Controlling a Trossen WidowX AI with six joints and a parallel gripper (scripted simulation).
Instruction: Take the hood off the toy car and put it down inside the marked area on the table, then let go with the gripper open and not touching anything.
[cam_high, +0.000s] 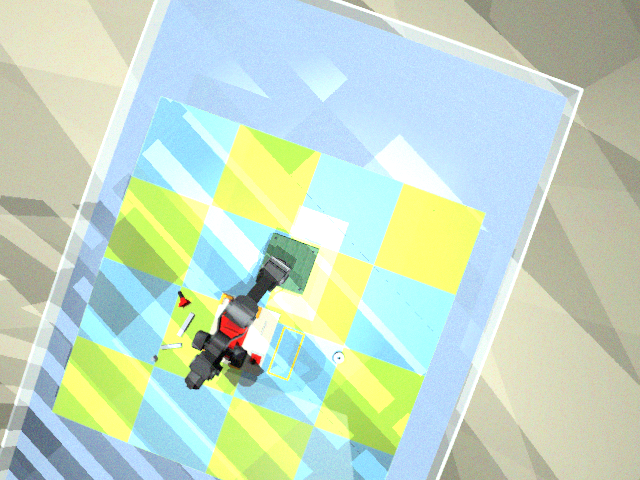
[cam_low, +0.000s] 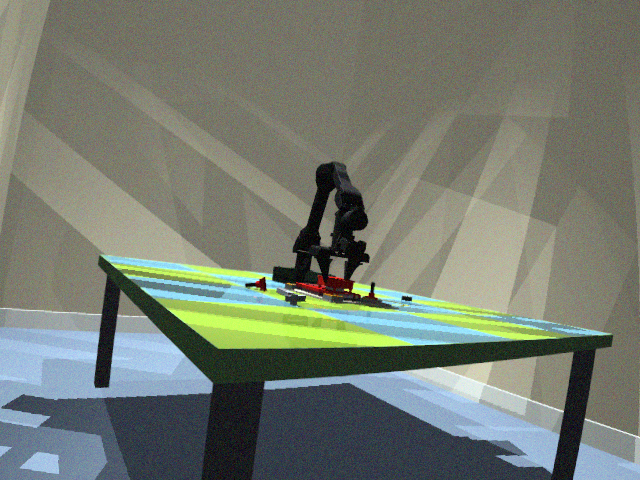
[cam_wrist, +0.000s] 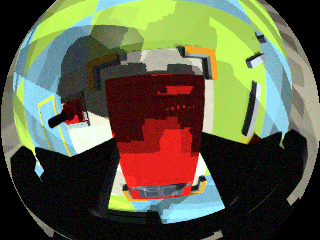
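- Jaws: closed on the red hood (cam_high: 232, 336) (cam_low: 339, 282) (cam_wrist: 157, 145), one finger each side; gripper (cam_high: 219, 347) (cam_low: 337, 279) (cam_wrist: 159, 139) stands fairly wide b/c the part is wide.
- Hood loc: at the toy car (cam_high: 235, 326) (cam_low: 308, 287) (cam_wrist: 161, 190), left of target, not in it. Can't tell if it's fully free; seam w/ body unclear.
- Main risk, IMO: grip too low or hood snug → car comes up too, or hood jams if pulled at a tilt. Lift straight & slow.
- Grip looks to cover only part of the hood's length; if off-centre, the long end may droop or twist in transit.
- Small red part w/ black stem (cam_high: 256, 358) (cam_low: 372, 295) (cam_wrist: 74, 111) is on the right, between car & marked area (cam_high: 296, 356) (cam_wrist: 46, 101). Low carry = clip it, poss. knock hood askew.
- Orange brackets (cam_high: 226, 298) (cam_wrist: 215, 62) by the car could snag a low finger.
- Target is narrow: wrong yaw → hood overhangs the yellow line.
- Release: drop from too high → bounce; back off sideways → finger drags hood out. Open wide, then straight up.
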